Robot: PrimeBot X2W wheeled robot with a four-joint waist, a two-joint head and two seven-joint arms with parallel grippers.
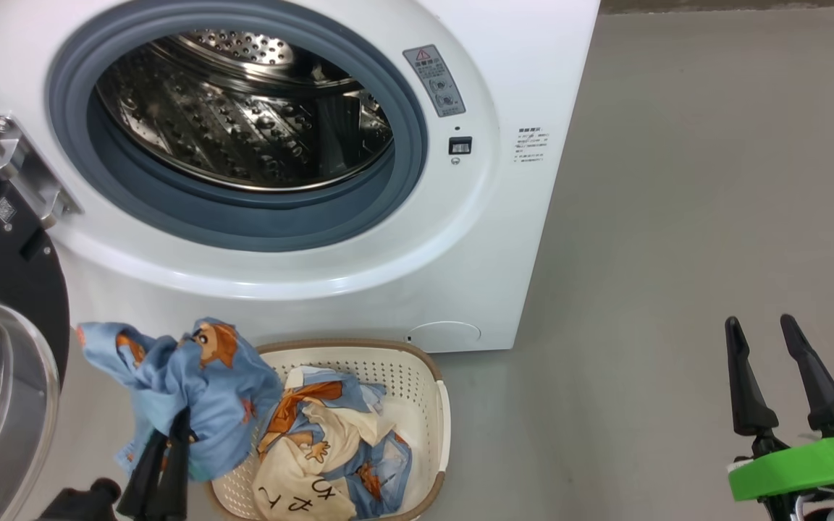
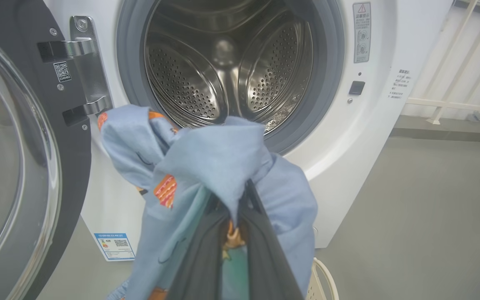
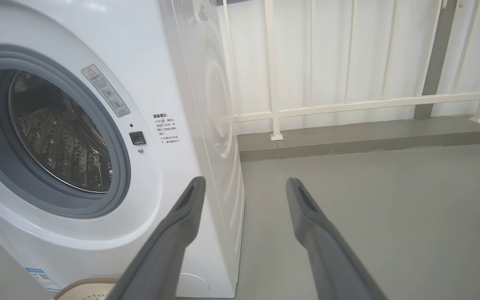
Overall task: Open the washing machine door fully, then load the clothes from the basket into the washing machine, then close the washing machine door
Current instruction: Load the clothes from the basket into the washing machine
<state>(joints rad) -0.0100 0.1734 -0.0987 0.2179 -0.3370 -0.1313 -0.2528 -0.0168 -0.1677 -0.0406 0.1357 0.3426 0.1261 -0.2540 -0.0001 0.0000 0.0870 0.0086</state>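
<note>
The white washing machine (image 1: 518,87) stands with its black-rimmed door (image 1: 4,275) swung wide to the left, baring the steel drum (image 1: 243,108). My left gripper (image 1: 171,427) is shut on a blue bear-print cloth (image 1: 207,391), held up above the left end of the cream basket (image 1: 424,391) and below the drum mouth. In the left wrist view that blue cloth (image 2: 219,166) drapes over my fingers (image 2: 261,250) in front of the drum (image 2: 231,62). More clothes (image 1: 323,441), blue and cream, lie in the basket. My right gripper (image 1: 768,333) hangs open over bare floor at the right.
Grey floor (image 1: 677,217) stretches right of the washer. A white railing (image 3: 348,104) on a low kerb runs behind it. The door's glass bowl (image 2: 6,158) bulges close on my left arm's left side, with the steel hinge (image 2: 86,71) beside it.
</note>
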